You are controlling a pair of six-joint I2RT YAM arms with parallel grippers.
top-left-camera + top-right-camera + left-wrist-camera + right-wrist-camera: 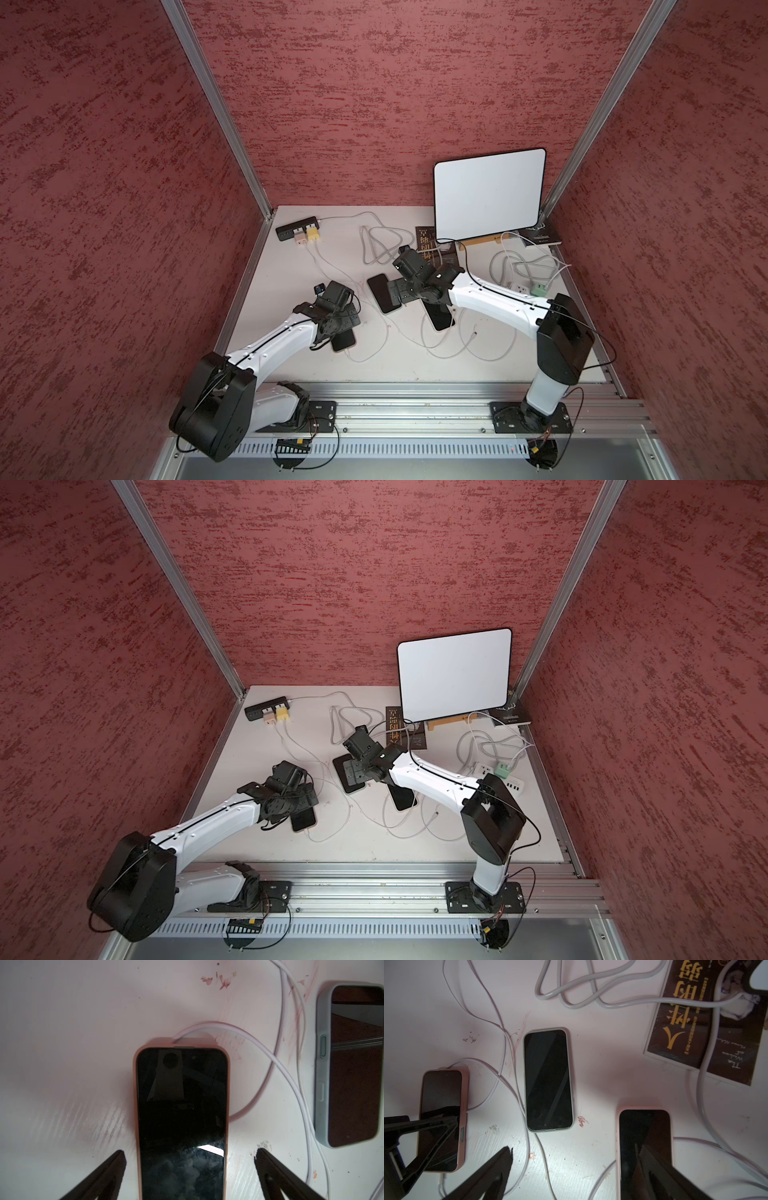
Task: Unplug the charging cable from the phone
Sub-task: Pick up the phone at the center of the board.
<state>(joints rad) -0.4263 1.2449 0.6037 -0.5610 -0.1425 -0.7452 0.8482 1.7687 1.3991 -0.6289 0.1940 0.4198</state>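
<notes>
**Both tools wide apart, cable plugged in pink phone**

The L tool [190, 1159] is low over the white desk [62, 1064]. Its two black fingers [116, 1167] are far apart. The pink phone [180, 1115] lies flat btwn them, screen up and dark. The fingers don't seem to touch it.

The white charging cable [439, 1182] is plugged into the phone end back by the L tool's wrist. That shows in the R wrist view. A loop of white cable pokes out past the phone's other end, ahead of the tips.

The R tool [575, 1151] is apart too and holds nothing. A grey-green phone [548, 1080] lies just ahead of its tips, screen up. A 2nd pink phone [643, 1147] lies partly under one finger. Can't tell if they touch.

Ahead of the R tool and off to that same side is a dark book [708, 1022]. It has big gold Chinese signs, and one looks like 人. It also has thin white script, but only "The" & "of" read ok. A thick grey cord [581, 993] loops ahead of the tips.

Behind the R tool, near its arm, a loose plug end [473, 332] lies on the desk.
</notes>
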